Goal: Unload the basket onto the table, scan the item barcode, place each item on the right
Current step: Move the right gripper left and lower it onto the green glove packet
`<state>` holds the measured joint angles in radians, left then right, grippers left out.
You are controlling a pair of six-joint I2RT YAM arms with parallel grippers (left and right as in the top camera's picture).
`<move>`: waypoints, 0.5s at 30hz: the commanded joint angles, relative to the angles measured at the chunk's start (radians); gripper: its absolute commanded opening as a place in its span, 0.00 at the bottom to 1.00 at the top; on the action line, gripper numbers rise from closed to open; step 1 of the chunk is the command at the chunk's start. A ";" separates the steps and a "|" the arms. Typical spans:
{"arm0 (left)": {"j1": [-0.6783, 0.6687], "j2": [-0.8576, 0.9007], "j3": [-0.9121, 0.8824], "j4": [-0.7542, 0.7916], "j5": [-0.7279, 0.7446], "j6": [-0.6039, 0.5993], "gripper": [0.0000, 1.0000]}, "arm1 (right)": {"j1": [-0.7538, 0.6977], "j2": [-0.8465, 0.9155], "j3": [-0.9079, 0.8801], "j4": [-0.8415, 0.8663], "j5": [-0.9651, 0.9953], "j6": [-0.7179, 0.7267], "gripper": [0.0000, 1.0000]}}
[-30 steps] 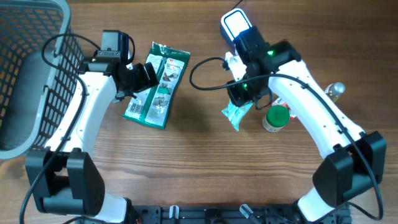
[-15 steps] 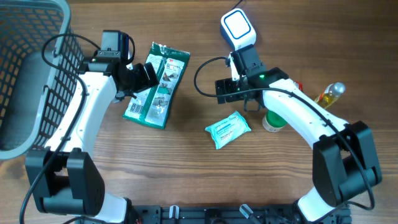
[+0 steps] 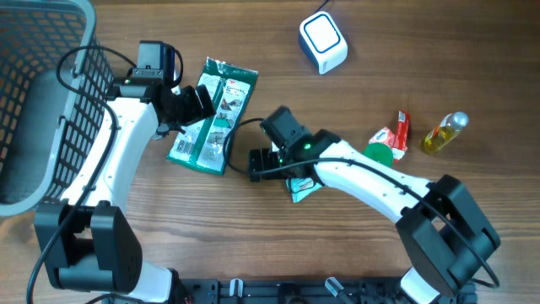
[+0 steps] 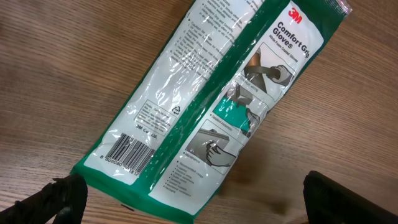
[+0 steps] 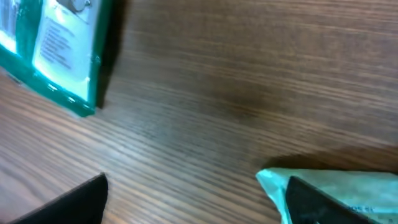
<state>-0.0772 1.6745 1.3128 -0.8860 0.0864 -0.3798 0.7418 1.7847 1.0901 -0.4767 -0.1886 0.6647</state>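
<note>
Two hands stand wide open over the wooden counter [image 3: 253, 245], and neither has hold of anything. The left hand [image 3: 192, 103] hovers at the left edge of the green glove packet [image 3: 215, 110], which lies flat in the upper middle-left of the overhead view. In the left wrist view its fingers [image 4: 59, 199] sit apart in the lower corners, with the packet's barcode [image 4: 124, 152] face up near the lower left. The right hand [image 3: 256, 160] is in the middle of the frame, just right of the glove packet's lower end, with bare wood between its fingers [image 5: 68, 202]. A small teal packet [image 3: 301, 187] lies just behind it, partly under the right arm; one corner shows at the lower right of the right wrist view. The white scanner [image 3: 323, 42] rests at the upper middle, well apart from both hands. A grey basket [image 3: 34, 101] fills the upper left. At the right lie a red packet [image 3: 392, 135], a green-lidded jar [image 3: 378, 154] and a yellow bottle [image 3: 445, 133].
</note>
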 commanded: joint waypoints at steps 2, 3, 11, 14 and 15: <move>0.002 0.007 -0.004 0.002 -0.010 0.005 1.00 | -0.002 0.014 -0.087 0.060 0.079 0.148 0.38; 0.002 0.007 -0.004 0.002 -0.010 0.005 1.00 | -0.002 0.014 -0.100 0.060 0.085 0.150 0.29; 0.002 0.007 -0.004 0.002 -0.010 0.005 1.00 | -0.097 0.007 -0.109 -0.128 0.175 0.175 0.23; 0.002 0.007 -0.004 0.002 -0.010 0.005 1.00 | -0.170 -0.003 -0.109 -0.188 0.189 0.172 0.25; 0.002 0.007 -0.004 0.002 -0.010 0.005 1.00 | -0.187 -0.003 -0.109 -0.199 0.188 0.172 0.27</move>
<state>-0.0772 1.6745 1.3128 -0.8864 0.0864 -0.3798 0.6029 1.7817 0.9890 -0.6464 -0.0647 0.8192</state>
